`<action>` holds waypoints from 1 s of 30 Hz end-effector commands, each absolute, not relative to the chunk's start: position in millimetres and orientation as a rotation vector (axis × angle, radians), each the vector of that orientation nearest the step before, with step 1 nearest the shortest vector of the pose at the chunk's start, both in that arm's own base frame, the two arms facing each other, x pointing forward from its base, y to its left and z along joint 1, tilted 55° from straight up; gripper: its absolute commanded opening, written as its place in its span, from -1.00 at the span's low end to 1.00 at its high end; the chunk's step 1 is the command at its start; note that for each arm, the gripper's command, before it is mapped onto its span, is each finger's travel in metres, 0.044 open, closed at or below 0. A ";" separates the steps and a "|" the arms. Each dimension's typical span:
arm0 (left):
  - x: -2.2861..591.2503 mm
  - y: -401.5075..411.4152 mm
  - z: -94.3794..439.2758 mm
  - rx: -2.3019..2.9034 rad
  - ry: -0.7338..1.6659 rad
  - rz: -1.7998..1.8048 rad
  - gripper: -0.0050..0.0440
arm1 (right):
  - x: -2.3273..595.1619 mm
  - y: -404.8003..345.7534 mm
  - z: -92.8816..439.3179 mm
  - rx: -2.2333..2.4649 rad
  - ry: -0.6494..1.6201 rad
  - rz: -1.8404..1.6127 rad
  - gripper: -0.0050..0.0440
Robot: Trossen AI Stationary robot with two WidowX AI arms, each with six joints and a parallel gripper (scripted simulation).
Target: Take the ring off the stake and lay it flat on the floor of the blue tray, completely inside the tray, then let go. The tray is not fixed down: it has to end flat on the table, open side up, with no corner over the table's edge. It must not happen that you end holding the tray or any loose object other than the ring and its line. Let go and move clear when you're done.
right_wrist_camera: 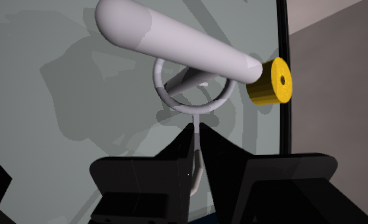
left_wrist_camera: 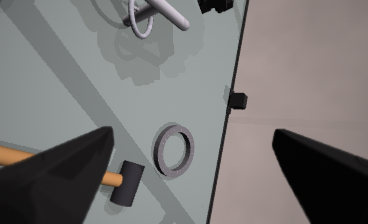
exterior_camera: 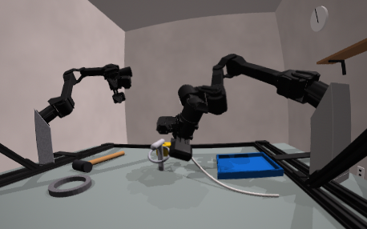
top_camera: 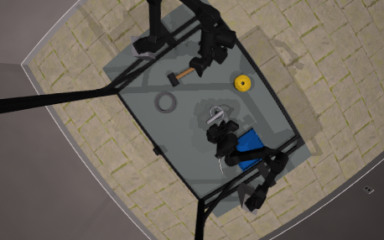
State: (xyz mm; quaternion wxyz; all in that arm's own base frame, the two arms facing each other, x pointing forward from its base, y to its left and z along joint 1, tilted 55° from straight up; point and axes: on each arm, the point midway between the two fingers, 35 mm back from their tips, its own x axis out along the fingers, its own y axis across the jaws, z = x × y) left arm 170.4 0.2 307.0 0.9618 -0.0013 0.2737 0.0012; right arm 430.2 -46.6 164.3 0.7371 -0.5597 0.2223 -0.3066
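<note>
Left of the stake [top_camera: 215, 117] [exterior_camera: 160, 158] [left_wrist_camera: 171, 14] [right_wrist_camera: 186, 40], the left gripper [top_camera: 199, 69] [exterior_camera: 118, 97] [left_wrist_camera: 194, 136] hung wide open, empty, presumably kept out of the way. The ring [top_camera: 216, 106] [exterior_camera: 148, 155] [left_wrist_camera: 142, 36] [right_wrist_camera: 196, 110] was around the stake's post, under its crossbar, which likely meant tilting it past the bar's ends. Just right, the right gripper [top_camera: 220, 125] [exterior_camera: 180, 154] [right_wrist_camera: 196, 127] was nearly closed, pinching the ring's thin cord [top_camera: 220, 165] [exterior_camera: 228, 187] [right_wrist_camera: 196, 180], probably to steer it. Farther right lay the tray [top_camera: 251, 138] [exterior_camera: 248, 174] [right_wrist_camera: 206, 219], ringless, open side up.

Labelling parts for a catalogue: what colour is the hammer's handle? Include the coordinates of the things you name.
Orange-brown [top_camera: 184, 74] [exterior_camera: 108, 158] [left_wrist_camera: 6, 154], clearest in the exterior view.
</note>
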 end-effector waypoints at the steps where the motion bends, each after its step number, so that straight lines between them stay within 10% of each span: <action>1: 169.9 0.0 307.3 0.000 0.554 0.000 0.84 | 427.9 -45.3 162.1 -1.320 0.513 -0.690 -0.80; 30: 169.9 0.0 307.3 0.000 0.554 0.000 0.84 | 422.2 -45.1 180.4 -1.489 0.659 -0.593 -0.80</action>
